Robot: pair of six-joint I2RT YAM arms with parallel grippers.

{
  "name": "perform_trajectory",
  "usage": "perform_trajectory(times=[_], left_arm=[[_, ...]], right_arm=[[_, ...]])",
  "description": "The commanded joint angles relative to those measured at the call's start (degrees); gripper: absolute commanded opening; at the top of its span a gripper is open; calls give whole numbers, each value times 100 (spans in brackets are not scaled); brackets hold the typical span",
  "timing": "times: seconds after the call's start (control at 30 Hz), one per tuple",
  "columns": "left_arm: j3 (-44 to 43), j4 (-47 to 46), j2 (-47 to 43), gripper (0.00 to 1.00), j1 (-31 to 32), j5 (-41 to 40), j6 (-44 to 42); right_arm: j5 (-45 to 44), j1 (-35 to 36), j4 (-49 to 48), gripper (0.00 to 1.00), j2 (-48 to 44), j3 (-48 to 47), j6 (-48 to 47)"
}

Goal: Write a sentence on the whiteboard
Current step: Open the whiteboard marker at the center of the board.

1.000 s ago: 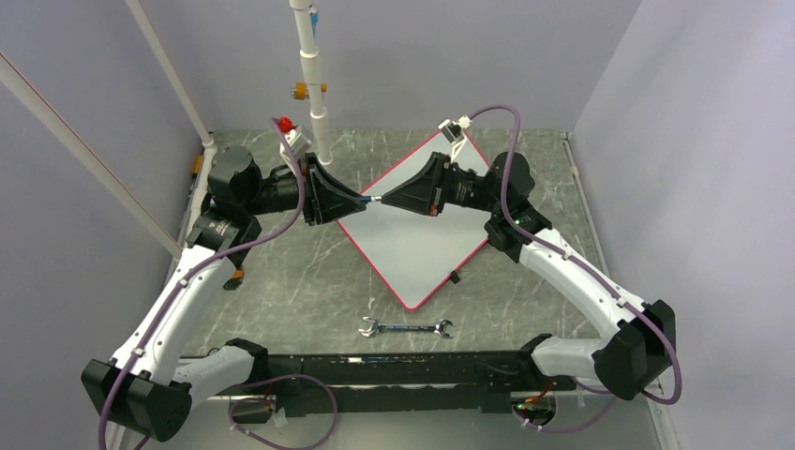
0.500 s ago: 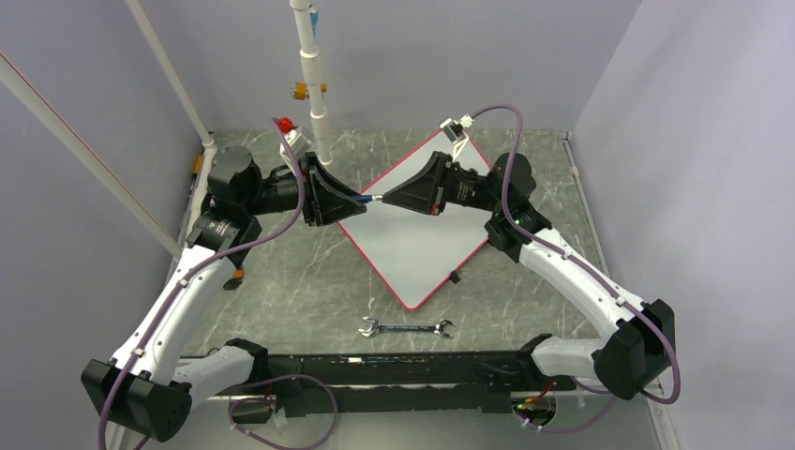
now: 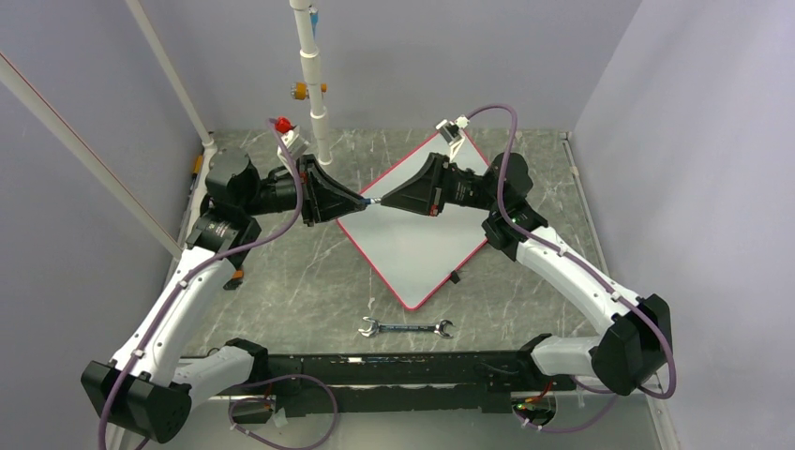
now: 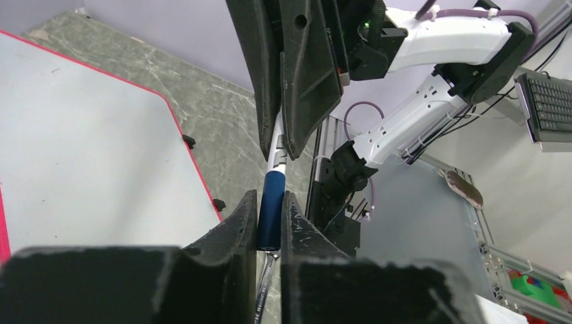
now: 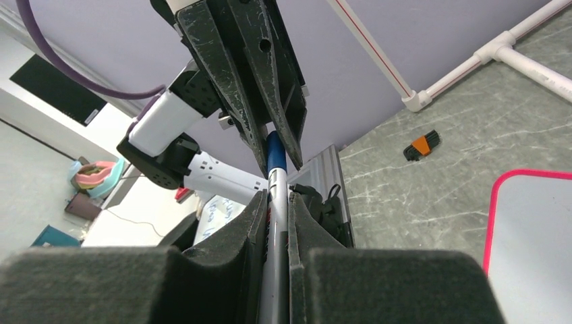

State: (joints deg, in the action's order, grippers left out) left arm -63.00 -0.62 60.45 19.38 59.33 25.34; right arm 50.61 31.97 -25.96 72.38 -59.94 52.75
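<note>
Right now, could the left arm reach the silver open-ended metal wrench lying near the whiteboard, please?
Probably not yet: the left gripper is closed on the blue cap of a white marker the right gripper also holds. Otherwise the grey marbled table toward the wrench looks unobstructed.

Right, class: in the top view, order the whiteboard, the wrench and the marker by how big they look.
1. whiteboard: by far the largest.
2. wrench: much smaller.
3. marker: smallest as seen, but only a short stretch of it shows, so its full length is unsure.
</note>
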Motion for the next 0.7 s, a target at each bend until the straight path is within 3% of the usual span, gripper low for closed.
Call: perform_trajectory(times=[0.0, 0.03, 0.3, 0.67], left_arm=[[-39, -291, -113, 3, -11, 124, 55], [-47, -255, -112, 0, -5, 123, 36], [-42, -173, -107, 0, -66, 103, -54], [132, -561, 32, 0, -496, 141, 269]], right_arm=[[6, -15, -336, 0, 57, 1, 1], [2, -15, -340, 0, 64, 0, 1], [136, -123, -245, 0, -126, 88, -62], [345, -877, 231, 0, -926, 609, -131]])
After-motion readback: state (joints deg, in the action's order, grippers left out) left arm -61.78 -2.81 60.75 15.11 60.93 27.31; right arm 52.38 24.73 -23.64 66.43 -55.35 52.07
